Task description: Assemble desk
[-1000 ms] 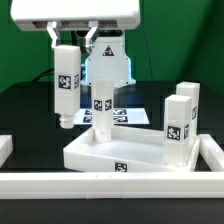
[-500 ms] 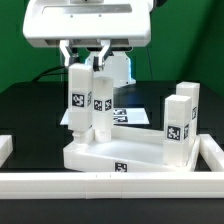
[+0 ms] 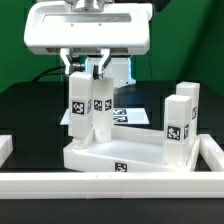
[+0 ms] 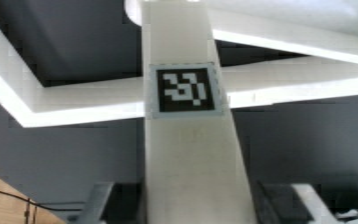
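Observation:
The white desk top (image 3: 140, 156) lies flat with its rim up. One tagged leg (image 3: 101, 112) stands upright in it near its far corner at the exterior view's left. My gripper (image 3: 85, 66) is shut on the upper end of a second tagged leg (image 3: 77, 108), which hangs upright just left of the standing one. Its lower end sits at the top's left corner; whether it touches is unclear. In the wrist view the held leg (image 4: 190, 140) runs down between my fingers (image 4: 108, 202), with the top's rim (image 4: 78, 98) beneath it.
Two more tagged legs (image 3: 177, 120) stand side by side at the top's right end. White border rails run along the front (image 3: 110, 186) and right (image 3: 213, 152). The marker board (image 3: 128, 115) lies behind the top.
My gripper has carried the held leg toward the exterior view's right and lowered it. It now hangs close beside the standing leg, over the top's left corner.

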Controlling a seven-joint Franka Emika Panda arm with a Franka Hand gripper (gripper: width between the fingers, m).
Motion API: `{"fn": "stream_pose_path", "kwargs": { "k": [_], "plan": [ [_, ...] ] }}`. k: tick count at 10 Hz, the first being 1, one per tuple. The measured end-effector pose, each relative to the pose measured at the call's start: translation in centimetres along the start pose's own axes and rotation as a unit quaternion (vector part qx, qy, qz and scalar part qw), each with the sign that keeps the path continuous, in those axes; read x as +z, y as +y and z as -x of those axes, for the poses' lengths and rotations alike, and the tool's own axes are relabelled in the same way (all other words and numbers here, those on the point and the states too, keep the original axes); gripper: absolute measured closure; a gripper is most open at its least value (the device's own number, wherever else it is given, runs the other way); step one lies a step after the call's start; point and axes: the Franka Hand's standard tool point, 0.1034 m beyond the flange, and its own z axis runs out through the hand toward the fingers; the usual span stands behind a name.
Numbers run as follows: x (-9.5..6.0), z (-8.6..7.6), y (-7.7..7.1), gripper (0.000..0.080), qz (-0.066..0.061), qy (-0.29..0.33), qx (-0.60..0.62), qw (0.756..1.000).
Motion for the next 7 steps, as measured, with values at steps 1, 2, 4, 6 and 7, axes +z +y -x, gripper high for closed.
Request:
{"fn": "stream_pose_path", "kwargs": {
  "k": [1,2,4,6,7],
  "plan": [
    [0.29,0.32,-0.03,0.0511,0.0,-0.003,-0.001,1.0],
    [0.54,0.54,-0.17,0.0511,0.0,-0.006,-0.002,1.0],
    [0.9,0.8,-0.25,0.0511,0.001,-0.005,-0.004,1.0],
    [1.24,0.96,-0.01,0.0511,0.005,0.002,-0.004,1.0],
    [1.24,0.96,-0.01,0.0511,0.005,0.002,-0.004,1.0]
  ]
}}
